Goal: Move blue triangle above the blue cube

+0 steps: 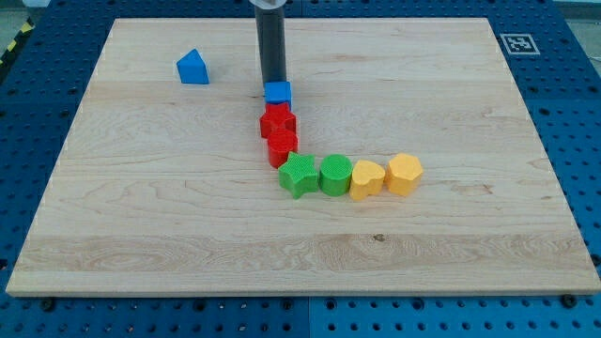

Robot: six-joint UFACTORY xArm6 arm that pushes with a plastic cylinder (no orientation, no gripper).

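The blue triangle (192, 68) lies at the upper left of the wooden board (113, 207), alone. The blue cube (278, 93) sits near the board's middle top, at the head of a curved chain of blocks. My tip (273, 84) rests right at the cube's top edge, touching or nearly touching it. The rod rises straight up from there to the view's top. The triangle is well to the left of my tip and slightly higher in the view.
Below the blue cube run two red blocks (278, 123) (282, 148), then a green star (299, 176), a green cylinder (335, 176), a yellow heart-like block (366, 178) and a yellow hexagon (405, 174). A fiducial marker (517, 43) sits past the board's top right corner.
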